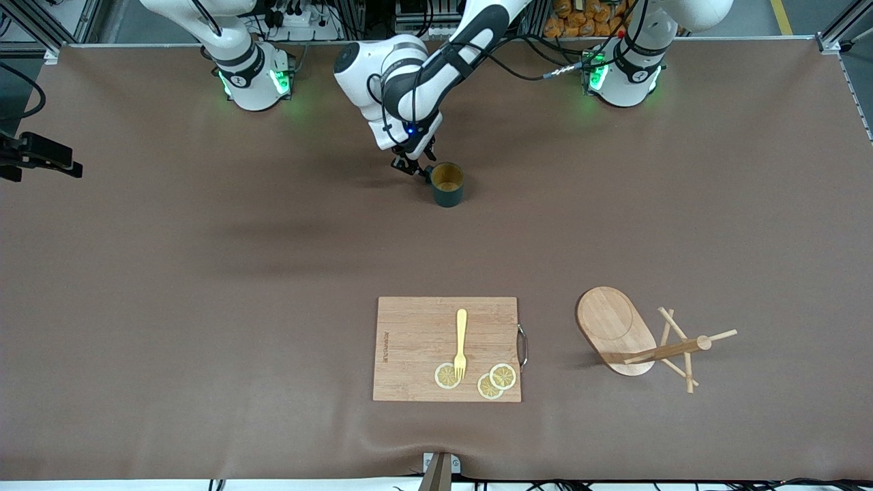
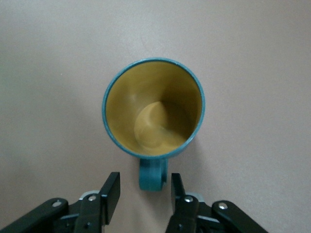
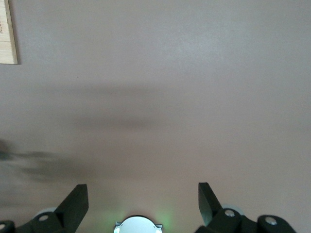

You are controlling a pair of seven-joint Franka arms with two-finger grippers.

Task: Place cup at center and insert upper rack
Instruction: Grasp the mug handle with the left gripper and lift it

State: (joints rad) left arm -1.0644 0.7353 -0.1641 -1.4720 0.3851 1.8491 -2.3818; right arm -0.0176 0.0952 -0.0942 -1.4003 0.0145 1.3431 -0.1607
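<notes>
- Nearest the front camera, a cutting board (image 1: 447, 348) lies flat on the brown table (image 1: 204, 307), with a yellow fork (image 1: 461, 343) and three lemon slices (image 1: 496, 380) on it; its metal handle (image 1: 522, 346) faces the left arm's end of the table.
- Beside the board, toward the left arm's end, the rack (image 1: 638, 341) stands upright: the oval base lies flat on the table, and the post points up, with pegs sticking out around it.
- Farther from the front camera, near the middle of the table, the cup (image 1: 447, 184) stands upright on the cloth, its yellowish inside showing.
- Right by it, the left gripper (image 2: 144, 191) is down at the cup's handle (image 2: 152, 175); its fingers (image 2: 111, 190) sit on either side of the loop with small gaps, so they are partly closed around it but not visibly pressing on it.
- Out at the side edge of the table, the right arm waits high up; the right gripper (image 3: 143, 201) hangs with its fingers wide apart over bare cloth, holding nothing.
</notes>
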